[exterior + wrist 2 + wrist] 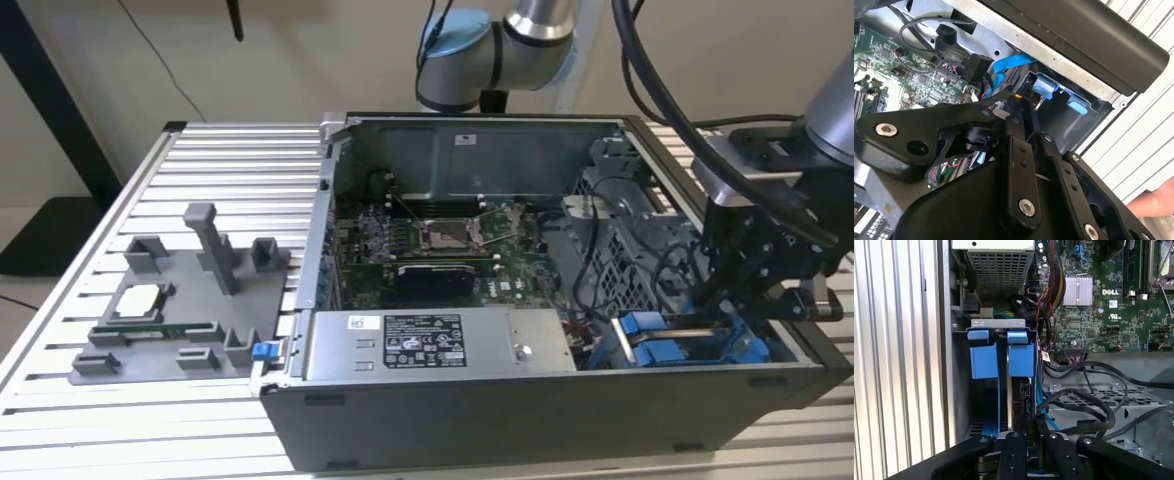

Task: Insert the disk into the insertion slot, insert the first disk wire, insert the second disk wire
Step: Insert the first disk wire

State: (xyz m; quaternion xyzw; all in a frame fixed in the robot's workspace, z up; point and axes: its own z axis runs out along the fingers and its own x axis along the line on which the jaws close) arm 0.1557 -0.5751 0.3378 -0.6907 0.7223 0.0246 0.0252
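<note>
Your claw (pixel 1021 102) hangs low inside the insertion slot (pixel 960 390), where the disk (pixel 1020 360) stands on edge, likely so its blue carrier matches the narrow bay. The claw is clenched.

We're peering into the open case. In the exterior view, the tool (pixel 747 305) dips among dark cables and its lower end is too small and murky for us to read. The arm (pixel 527 25) above it is cut off by the right edge. In the first wrist view the disk (pixel 1017 399) stands edge-on. Its flat face is hidden, and its near end disappears under the tool's black links, which run off the frame. In the second wrist view, a sliver of a person (pixel 1154 205) is cropped at the corner, and we can't tell which part.
</note>
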